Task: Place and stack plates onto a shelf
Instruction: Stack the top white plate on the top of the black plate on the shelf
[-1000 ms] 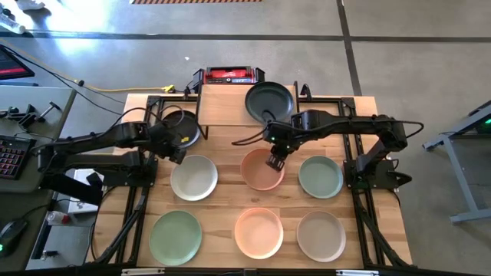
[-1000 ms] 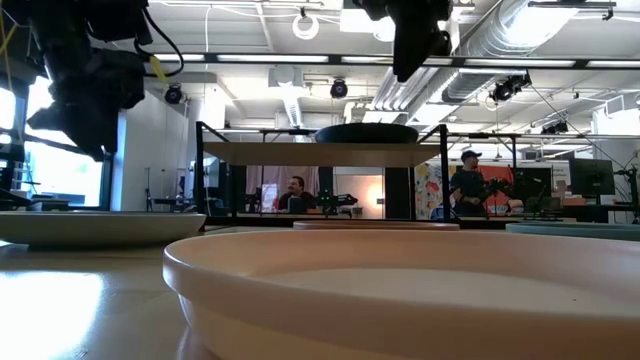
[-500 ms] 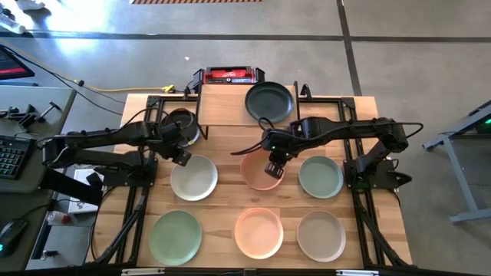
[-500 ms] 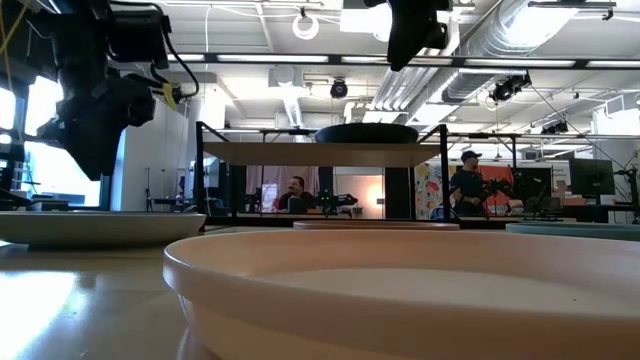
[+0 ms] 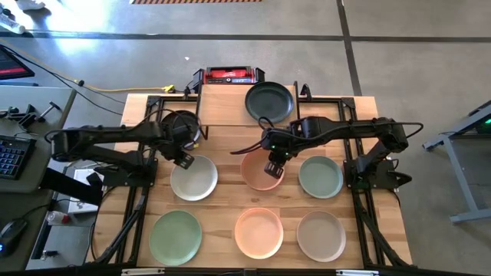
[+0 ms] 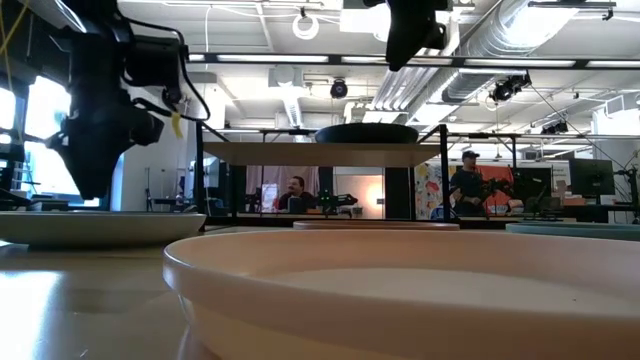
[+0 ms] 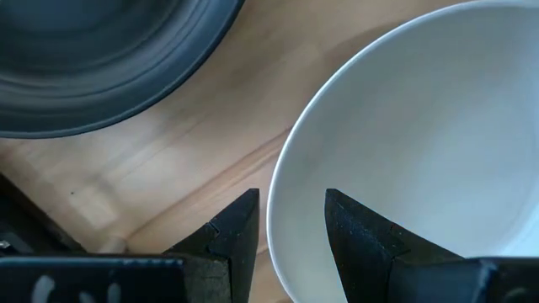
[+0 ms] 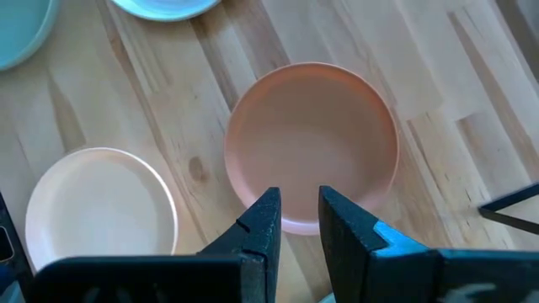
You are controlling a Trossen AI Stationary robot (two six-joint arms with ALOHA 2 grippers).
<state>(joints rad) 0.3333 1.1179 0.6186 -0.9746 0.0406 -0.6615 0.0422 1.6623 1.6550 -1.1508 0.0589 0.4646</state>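
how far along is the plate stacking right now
One black plate sits on the shelf; seven plates remain on the table. The left gripper, open, straddles the cream-white plate's rim. The right gripper, open, hangs above a peach-pink plate. Neither plate is held yet.

No text, label, brand, number or sign can be read anywhere on the table, the plates or the room behind.
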